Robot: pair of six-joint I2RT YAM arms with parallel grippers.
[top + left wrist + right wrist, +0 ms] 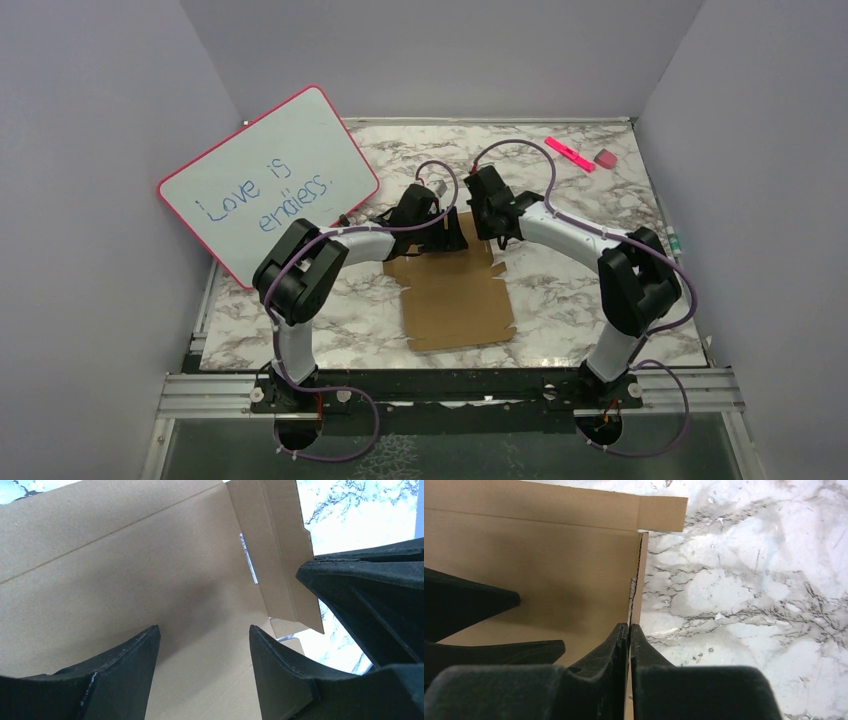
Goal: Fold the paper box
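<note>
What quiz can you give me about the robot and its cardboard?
1. True or false: the left hand is open over the cardboard box.
2. Which one pinches a raised flap of the box? A: the left hand. B: the right hand.
3. Fill in: the whiteboard has a ___ frame.

Key: 1 true; 2 B; 3 pink.

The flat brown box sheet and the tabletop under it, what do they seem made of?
The brown box sheet looks like matte corrugated cardboard: fluting shows along a raised flap's edge, right wrist view. The white grey-veined tabletop looks like marble, perhaps printed laminate.
</note>
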